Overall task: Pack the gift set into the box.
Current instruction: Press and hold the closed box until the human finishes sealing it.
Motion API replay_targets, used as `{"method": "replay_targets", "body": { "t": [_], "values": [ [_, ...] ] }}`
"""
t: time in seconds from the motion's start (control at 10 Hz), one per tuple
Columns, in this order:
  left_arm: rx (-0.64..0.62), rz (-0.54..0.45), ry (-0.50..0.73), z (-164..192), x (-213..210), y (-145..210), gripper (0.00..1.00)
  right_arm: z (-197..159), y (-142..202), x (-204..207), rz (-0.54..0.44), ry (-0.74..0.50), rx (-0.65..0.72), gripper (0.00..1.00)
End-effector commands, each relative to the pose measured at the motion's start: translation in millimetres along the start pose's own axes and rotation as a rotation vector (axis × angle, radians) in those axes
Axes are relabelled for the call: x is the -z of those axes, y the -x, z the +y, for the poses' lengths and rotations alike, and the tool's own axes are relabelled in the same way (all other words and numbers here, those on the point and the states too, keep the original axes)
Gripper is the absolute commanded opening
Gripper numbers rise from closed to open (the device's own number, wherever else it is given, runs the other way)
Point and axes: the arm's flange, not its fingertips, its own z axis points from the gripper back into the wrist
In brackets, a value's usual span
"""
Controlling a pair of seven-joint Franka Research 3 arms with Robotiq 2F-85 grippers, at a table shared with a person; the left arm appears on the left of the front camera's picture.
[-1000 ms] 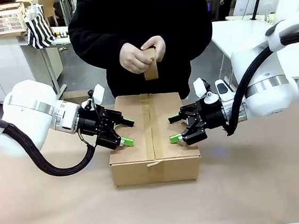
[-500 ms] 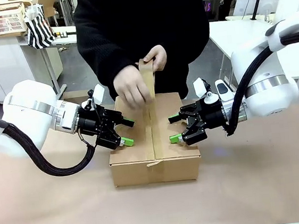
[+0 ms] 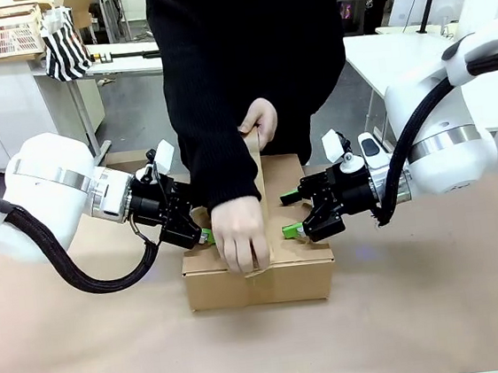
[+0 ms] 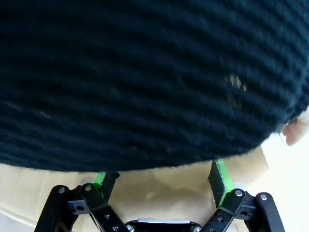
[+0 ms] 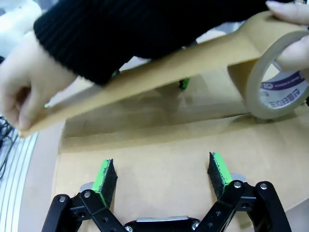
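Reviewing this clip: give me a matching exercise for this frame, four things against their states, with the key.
Things:
1. box
2. tape roll
3. left gripper
4. right gripper

States:
A. jaws open, beside the person's sleeve
B. flaps shut, a tape strip stretched over the seam
C. held in the person's hand at the carton's far edge
D. jaws open, on the carton's other side, holding nothing

Pairs: 1-B, 2-C, 3-A, 4-D
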Motion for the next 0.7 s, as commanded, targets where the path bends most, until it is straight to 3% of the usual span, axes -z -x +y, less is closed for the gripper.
{"method": "replay_targets", "body": {
  "t": [0.0,0.6],
  "values": [
    [-0.016,-0.007,0.002,-0.3,-0.3,1.4,1.00,1.0,0.6,1.0,0.008,0.004,-0.025,1.00],
    [-0.016,-0.007,0.002,-0.3,-0.3,1.4,1.00,1.0,0.6,1.0,0.008,0.004,-0.025,1.00]
  ]
}}
